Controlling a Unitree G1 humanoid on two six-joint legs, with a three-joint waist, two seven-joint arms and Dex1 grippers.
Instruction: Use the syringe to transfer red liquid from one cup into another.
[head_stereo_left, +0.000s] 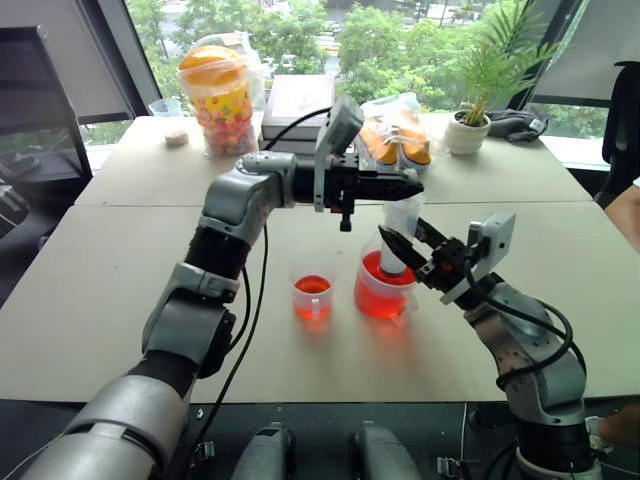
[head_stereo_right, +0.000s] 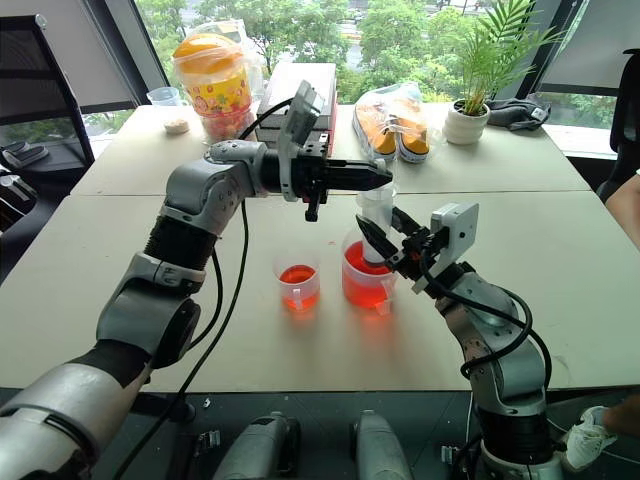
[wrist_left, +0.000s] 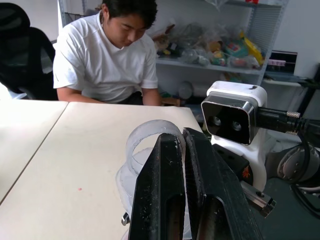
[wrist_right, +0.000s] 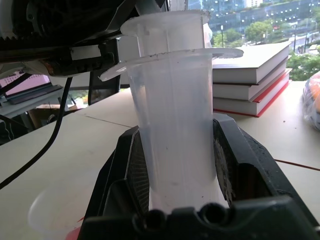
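My right gripper (head_stereo_left: 408, 243) pinches the syringe (head_stereo_left: 400, 232) upright in the handled beaker (head_stereo_left: 383, 288); my left gripper (head_stereo_left: 412, 186), fingers pressed together, sits at its plunger top; small cup (head_stereo_left: 312, 297) alongside.

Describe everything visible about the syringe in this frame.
The syringe is a wide, clear-to-milky plastic tube with a flared flange and a plunger top just above it. It stands roughly upright with its lower end down inside the larger handled beaker of red liquid. The right gripper clamps its barrel from both sides; the left gripper, shut, meets its plunger top. Its tip is hidden.
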